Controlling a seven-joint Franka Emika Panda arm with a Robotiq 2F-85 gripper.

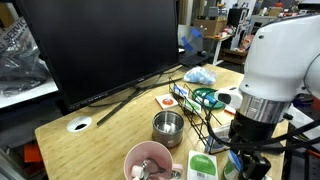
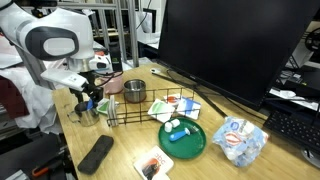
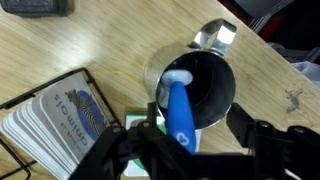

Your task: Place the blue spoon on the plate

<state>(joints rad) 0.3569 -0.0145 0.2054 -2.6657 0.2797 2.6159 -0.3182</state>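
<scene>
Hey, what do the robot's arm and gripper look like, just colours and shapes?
The arm is built of bulky, rounded white shells. In an exterior view a grey round cap covers one joint, and a dark ring sits at the wrist end. The gripper is black, with blocky, angular fingers. No markings can be made out, but black cables run to the gripper.

Lab or office workspace: a large dark monitor [image 1: 100,45] stands on a wooden table [image 1: 110,135], cluttered shelves [image 1: 212,25] upper right, keyboard [image 2: 298,128] lower right.
</scene>
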